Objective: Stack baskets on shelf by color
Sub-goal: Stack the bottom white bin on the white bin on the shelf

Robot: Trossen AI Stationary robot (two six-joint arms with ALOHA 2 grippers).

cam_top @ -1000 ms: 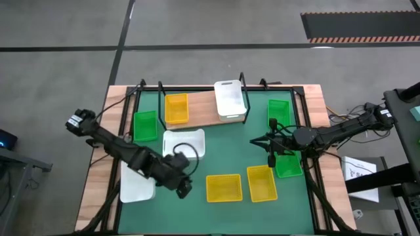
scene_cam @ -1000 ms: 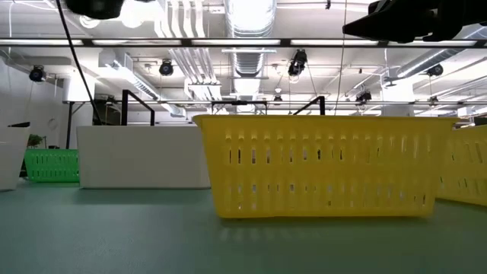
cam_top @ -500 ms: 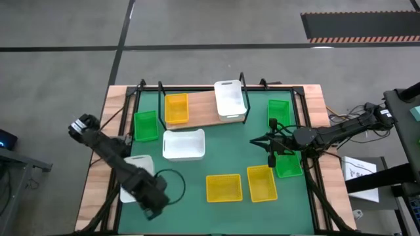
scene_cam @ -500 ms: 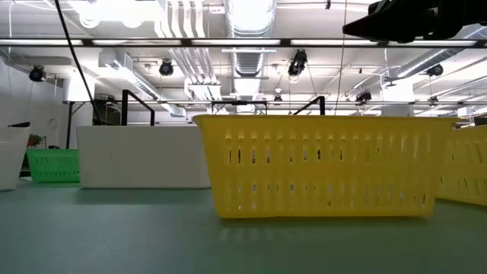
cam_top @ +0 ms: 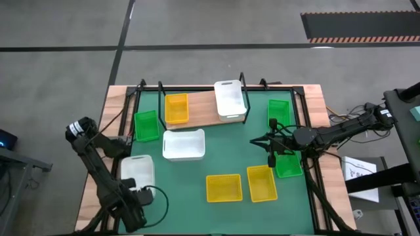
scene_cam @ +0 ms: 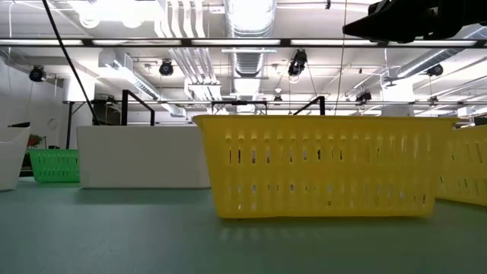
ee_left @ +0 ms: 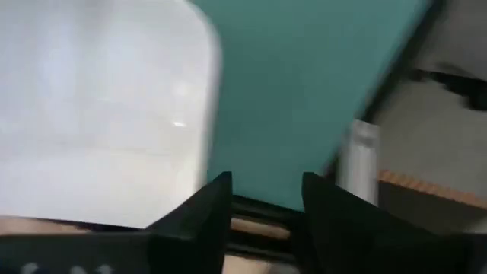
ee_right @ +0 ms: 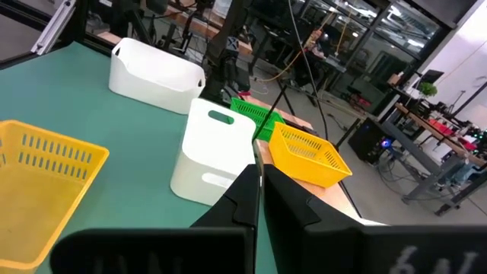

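On the shelf (cam_top: 203, 113) at the far side stand a yellow basket (cam_top: 176, 108) and a white basket (cam_top: 230, 98). On the green mat rest two white baskets (cam_top: 184, 144) (cam_top: 138, 174), two yellow baskets (cam_top: 224, 187) (cam_top: 262, 183) and three green baskets (cam_top: 145, 124) (cam_top: 279, 113) (cam_top: 289, 165). My left gripper (cam_top: 134, 211) is open over the mat's near-left corner, just near of the left white basket (ee_left: 99, 114), touching nothing. My right gripper (cam_top: 271, 156) is shut and hovers above the mat right of centre, beyond the far end of the right yellow basket.
Black frame bars run along the mat's edges (cam_top: 125, 111). A black cable loops beside my left wrist (cam_top: 156, 196). Bare mat lies in the middle (cam_top: 230, 147). In the low view a yellow basket (scene_cam: 327, 164) fills the foreground.
My left arm has swung from the middle of the mat, near the central white basket, toward the table's near-left corner. It now reaches past the left white basket. No basket has moved.
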